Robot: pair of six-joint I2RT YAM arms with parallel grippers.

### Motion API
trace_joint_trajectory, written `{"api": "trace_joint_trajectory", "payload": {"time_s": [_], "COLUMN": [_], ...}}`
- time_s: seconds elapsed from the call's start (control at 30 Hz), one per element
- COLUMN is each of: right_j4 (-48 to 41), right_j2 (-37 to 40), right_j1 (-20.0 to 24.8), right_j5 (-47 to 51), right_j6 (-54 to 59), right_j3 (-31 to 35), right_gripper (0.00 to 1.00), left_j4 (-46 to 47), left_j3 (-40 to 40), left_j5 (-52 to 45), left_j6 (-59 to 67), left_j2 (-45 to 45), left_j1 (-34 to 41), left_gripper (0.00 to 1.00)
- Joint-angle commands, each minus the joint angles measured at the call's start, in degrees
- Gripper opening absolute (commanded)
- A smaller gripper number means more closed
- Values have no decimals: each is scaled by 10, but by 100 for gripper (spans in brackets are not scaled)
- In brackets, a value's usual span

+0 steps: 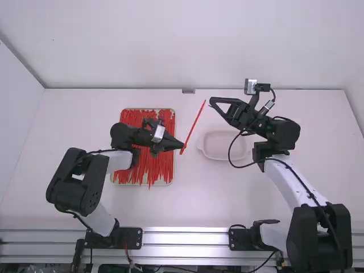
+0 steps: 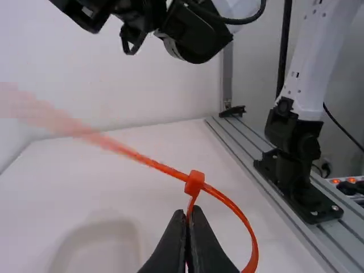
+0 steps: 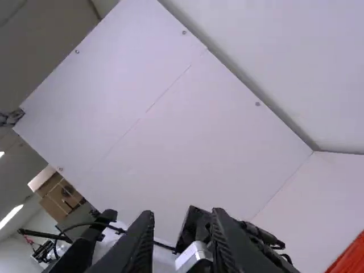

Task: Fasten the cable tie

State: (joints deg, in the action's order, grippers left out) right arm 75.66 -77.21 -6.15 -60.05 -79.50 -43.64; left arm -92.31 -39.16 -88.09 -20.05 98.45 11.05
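My left gripper (image 1: 172, 144) is shut on a red cable tie (image 1: 193, 126) at the tray's right edge. The tie slants up and away towards the right gripper. In the left wrist view its tail passes through the square head (image 2: 194, 182), forming a small loop (image 2: 245, 239), and the left gripper (image 2: 187, 224) pinches the strap just below the head. My right gripper (image 1: 219, 108) hangs open above the table, a little right of the tie's free tip and apart from it. Its fingers (image 3: 141, 242) stand spread with nothing between them.
A tray (image 1: 172, 114) heaped with many red cable ties lies under the left gripper. A white oval dish (image 1: 220, 145) sits to its right, below the right arm. The aluminium rail (image 1: 182, 236) runs along the front edge.
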Motion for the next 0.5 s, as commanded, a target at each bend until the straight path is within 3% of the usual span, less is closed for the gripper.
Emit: {"api": "trace_joint_trajectory", "payload": {"time_s": [0.0, 0.07, 0.23, 0.47], "right_j4": [4, 4, 4, -41], "right_j2": [9, 9, 9, 7], "right_j1": [11, 15, 21, -19], "right_j5": [-27, -38, -71, -91], "right_j6": [0, 0, 0, 45], "right_j3": [-14, -14, -14, -13], "right_gripper": [28, 36, 42, 43], "left_j4": [-4, -4, -4, -4], "left_j3": [-21, -31, -70, -142], "left_j5": [-8, -9, -8, -11], "left_j6": [-12, -25, -72, -132], "left_j2": [-1, -1, -2, -6], "left_j1": [-19, -27, -50, -48], "left_gripper": [1, 1, 1, 2]}}
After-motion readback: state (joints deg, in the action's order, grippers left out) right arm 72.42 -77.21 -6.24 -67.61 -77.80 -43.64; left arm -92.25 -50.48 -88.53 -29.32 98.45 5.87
